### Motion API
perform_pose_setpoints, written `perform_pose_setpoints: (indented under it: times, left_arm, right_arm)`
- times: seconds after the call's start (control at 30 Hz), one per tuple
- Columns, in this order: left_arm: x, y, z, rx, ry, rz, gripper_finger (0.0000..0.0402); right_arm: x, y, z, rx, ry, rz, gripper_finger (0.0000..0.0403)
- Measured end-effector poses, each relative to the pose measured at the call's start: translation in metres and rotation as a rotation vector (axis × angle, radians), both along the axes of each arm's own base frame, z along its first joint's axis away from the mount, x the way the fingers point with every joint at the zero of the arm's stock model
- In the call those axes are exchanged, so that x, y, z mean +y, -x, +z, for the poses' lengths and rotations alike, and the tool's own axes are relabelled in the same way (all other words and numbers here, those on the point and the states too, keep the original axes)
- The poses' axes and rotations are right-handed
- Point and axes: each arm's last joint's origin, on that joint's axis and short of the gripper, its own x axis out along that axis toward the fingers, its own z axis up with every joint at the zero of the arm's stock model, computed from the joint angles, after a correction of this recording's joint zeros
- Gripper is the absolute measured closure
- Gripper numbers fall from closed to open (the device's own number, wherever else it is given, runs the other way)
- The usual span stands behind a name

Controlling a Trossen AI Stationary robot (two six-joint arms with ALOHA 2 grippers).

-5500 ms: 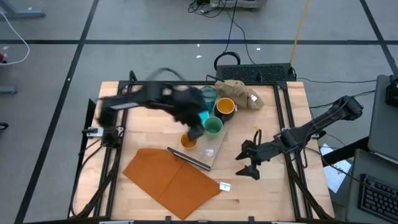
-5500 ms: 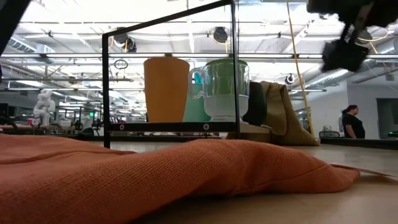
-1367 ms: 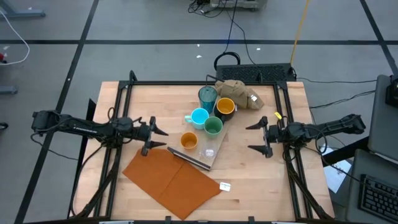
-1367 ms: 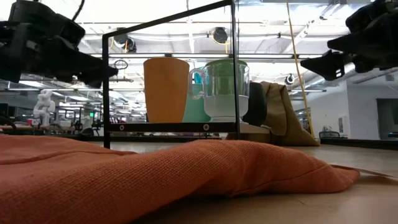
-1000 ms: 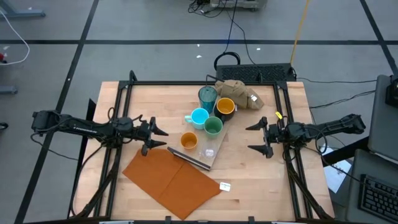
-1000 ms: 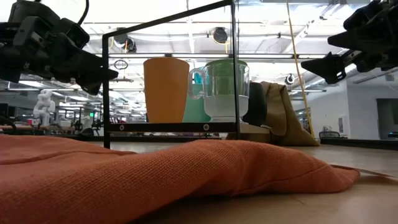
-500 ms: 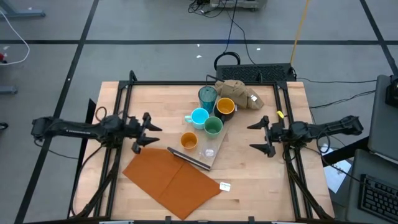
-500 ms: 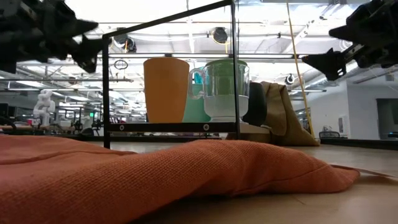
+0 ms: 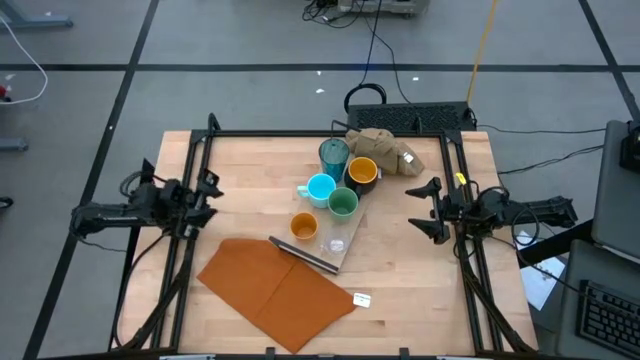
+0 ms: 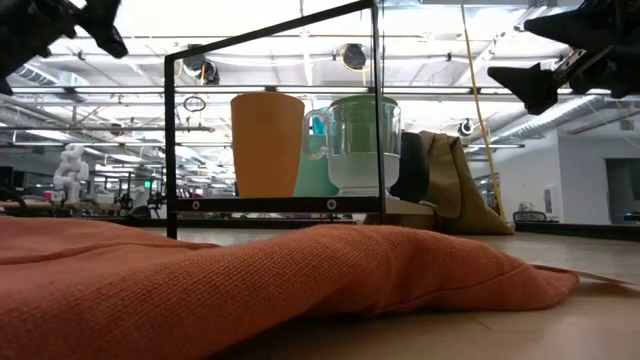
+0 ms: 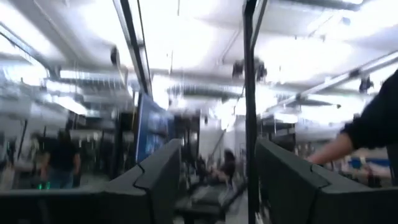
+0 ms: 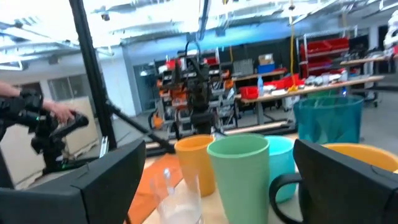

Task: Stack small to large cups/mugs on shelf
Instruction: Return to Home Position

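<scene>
The pale wooden shelf [image 9: 345, 232] lies slantwise at mid-table, its dark strip [image 9: 303, 256] at the near end. On it stand, upright on their bases, the teal tumbler [image 9: 334, 155], dark yellow-lined mug [image 9: 362, 172], light blue mug [image 9: 321, 188], green cup [image 9: 343, 203], orange cup [image 9: 303, 226] and clear glass [image 9: 336, 243]. My left gripper [image 9: 210, 194] is open and raised by the table's left edge, far from the cups. My right gripper [image 9: 421, 208] is open and raised to the right of the shelf, facing the cups, with nothing between its fingers.
A tan cloth lump [image 9: 385, 150] sits just beyond the yellow-lined mug. An orange-brown flat sheet [image 9: 275, 290] covers the near middle and touches the shelf's near end. A black frame [image 9: 330, 134] rims the table. A small white tag [image 9: 362, 299] lies near the sheet.
My left gripper has drawn back toward the table's left edge, risen and tipped its fingers upward, staying open. My right gripper has turned a good way, risen a little and moved mainly toward the table's far side. The cups and shelf have stayed put.
</scene>
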Motion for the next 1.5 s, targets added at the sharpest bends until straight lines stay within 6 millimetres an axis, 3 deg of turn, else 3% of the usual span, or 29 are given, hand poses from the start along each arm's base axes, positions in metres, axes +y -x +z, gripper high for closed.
perform_pose_setpoints:
  times: [0.3,0.47,0.7,0.97,1.5]
  left_arm:
    - [-0.002,0.015,0.01,-0.15,-0.005,-0.017,0.0194]
    - [-0.001,0.014,0.009,-0.14,0.0,-0.008,0.0195]
    - [-0.001,0.0,-0.011,0.117,0.009,-0.006,0.0194]
    - [-0.001,-0.009,-0.042,0.449,0.021,-0.006,0.0194]
    - [0.0,-0.01,-0.05,0.538,0.026,0.003,0.0194]
  right_arm:
    - [-0.001,0.0,0.001,-0.007,-0.001,-0.009,0.0003]
    - [-0.001,0.0,0.0,0.002,0.0,-0.009,0.0003]
    - [-0.001,-0.001,-0.013,0.135,0.016,-0.007,0.0003]
    - [0.0,-0.001,-0.015,0.15,0.018,-0.004,0.0003]
    - [0.0,-0.001,-0.015,0.157,0.019,-0.002,0.0003]
